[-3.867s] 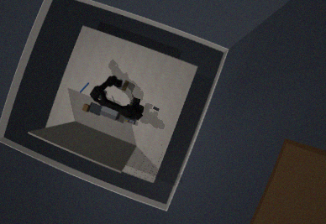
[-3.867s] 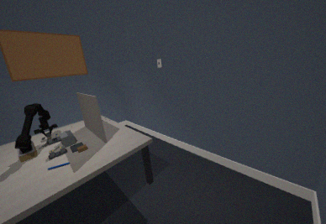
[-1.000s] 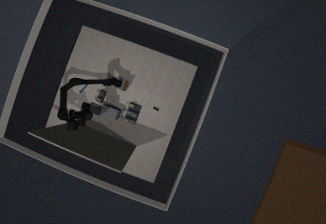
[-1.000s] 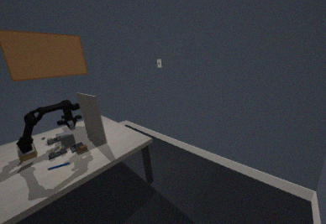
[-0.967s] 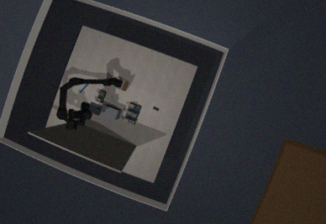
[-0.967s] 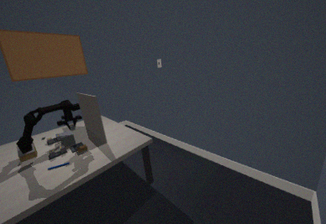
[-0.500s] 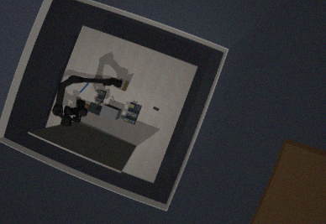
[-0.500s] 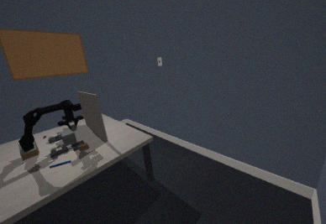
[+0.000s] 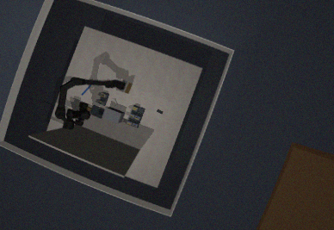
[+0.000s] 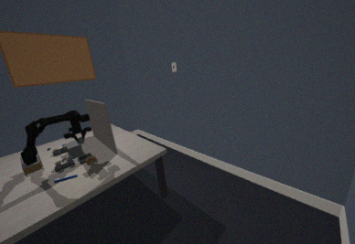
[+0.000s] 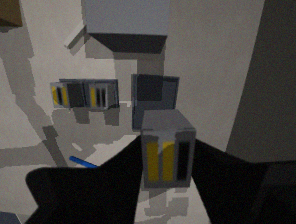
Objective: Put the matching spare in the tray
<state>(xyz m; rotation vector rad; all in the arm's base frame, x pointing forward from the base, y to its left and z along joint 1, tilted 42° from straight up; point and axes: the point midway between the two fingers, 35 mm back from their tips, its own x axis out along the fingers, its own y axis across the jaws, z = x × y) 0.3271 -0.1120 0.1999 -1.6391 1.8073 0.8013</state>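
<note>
a black robot arm [image 9: 64, 95] [image 10: 52, 118] reaches over a pale table [image 9: 176, 86] [image 10: 137, 153] [image 11: 210, 75]. its gripper [image 9: 83, 114] [image 10: 80, 140] [image 11: 162, 137] is closed on the spare [image 11: 167, 157], a grey block with two yellow bars and one black bar facing the wrist camera. the spare looks upright.

the step in hand seems to be carrying the spare to the tray [image 11: 155, 107], a flat, dark slate shape. in the wrist view the spare overlaps the tray's near edge; its height above it is hard to judge. the mounted unit's code cannot be read here, so the match is unconfirmed. if it is right, the next move is to centre over the tray, lower gently, then let go.

edges and room: a big grey box [image 9: 113, 115] [image 10: 75, 150] [image 11: 127, 17] stands just past the tray's far side, so overshooting could bump it. to the left in the wrist view, near the tray but apart from it, a dark rack [image 11: 76, 94] holds two more spares, easy to clip on a sideways swing. a tall panel [image 9: 86, 151] [image 10: 102, 128] [image 11: 275, 90] bounds the right. the near side, towards a blue pen [image 9: 86, 90] [image 10: 65, 178] [image 11: 82, 162], looks roomier.
</note>
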